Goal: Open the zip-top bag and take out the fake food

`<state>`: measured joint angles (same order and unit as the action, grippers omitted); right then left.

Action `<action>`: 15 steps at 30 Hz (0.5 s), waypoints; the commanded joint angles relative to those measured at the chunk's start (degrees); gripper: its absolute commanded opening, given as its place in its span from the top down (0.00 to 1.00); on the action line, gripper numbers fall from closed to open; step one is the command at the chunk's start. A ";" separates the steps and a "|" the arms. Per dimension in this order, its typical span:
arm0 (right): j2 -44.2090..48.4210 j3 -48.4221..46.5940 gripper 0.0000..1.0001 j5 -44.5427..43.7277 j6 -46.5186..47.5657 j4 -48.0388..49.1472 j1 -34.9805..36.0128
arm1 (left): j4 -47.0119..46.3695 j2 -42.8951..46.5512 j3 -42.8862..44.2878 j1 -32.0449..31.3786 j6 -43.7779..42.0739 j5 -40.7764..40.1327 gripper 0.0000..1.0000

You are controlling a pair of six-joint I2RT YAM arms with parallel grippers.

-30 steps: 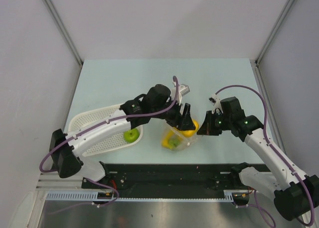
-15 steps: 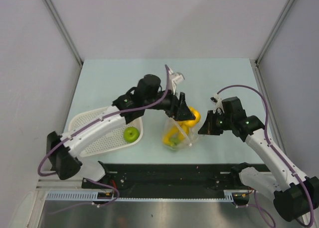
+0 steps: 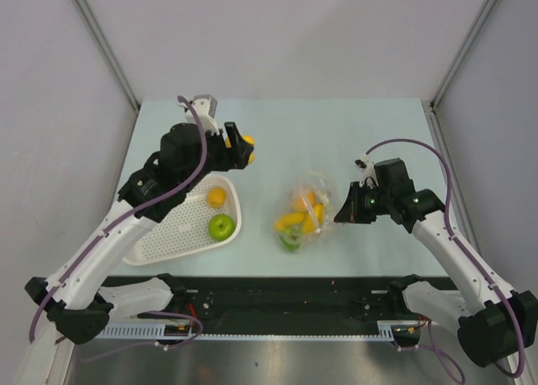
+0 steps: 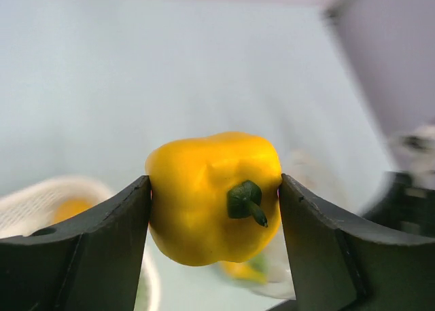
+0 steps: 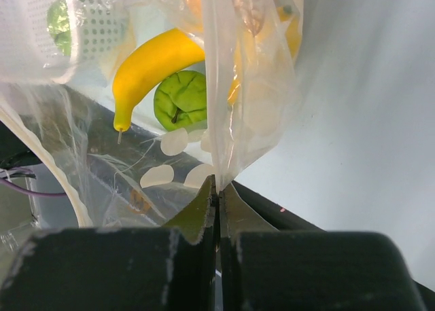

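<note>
The clear zip-top bag (image 3: 306,210) lies at the table's middle with a banana (image 5: 153,61), a green apple (image 5: 181,99) and orange pieces inside. My right gripper (image 3: 340,214) is shut on the bag's edge (image 5: 219,163). My left gripper (image 3: 242,144) is shut on a yellow pepper (image 4: 214,194) with a green stem, held above the table behind the white basket (image 3: 160,234). The pepper also shows in the top view (image 3: 248,141). A green apple (image 3: 221,227) and an orange piece (image 3: 216,197) lie in the basket.
The basket sits at the front left. A black rail (image 3: 286,297) runs along the near edge. Grey walls stand on the left, back and right.
My left gripper has pulled the yellow pepper out of the bag and swung it left and back, behind and to the right of the basket. The bag has slumped flatter. The right gripper stays put.
</note>
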<state>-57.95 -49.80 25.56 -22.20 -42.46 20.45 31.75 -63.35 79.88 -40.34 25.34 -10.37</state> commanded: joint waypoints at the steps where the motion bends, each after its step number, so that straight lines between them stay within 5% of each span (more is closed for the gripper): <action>1: 0.91 -2.41 1.00 0.81 0.84 -0.17 -0.32 | 10.96 -0.02 -7.27 3.33 2.87 -16.52 1.00; 15: 3.72 -2.14 1.00 1.16 0.93 -1.84 -0.32 | 4.20 -4.58 -29.16 10.97 6.65 -26.72 0.99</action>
<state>-56.16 -49.95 25.96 -22.17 -43.18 20.34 40.42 -65.93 52.58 -31.81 31.27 -33.76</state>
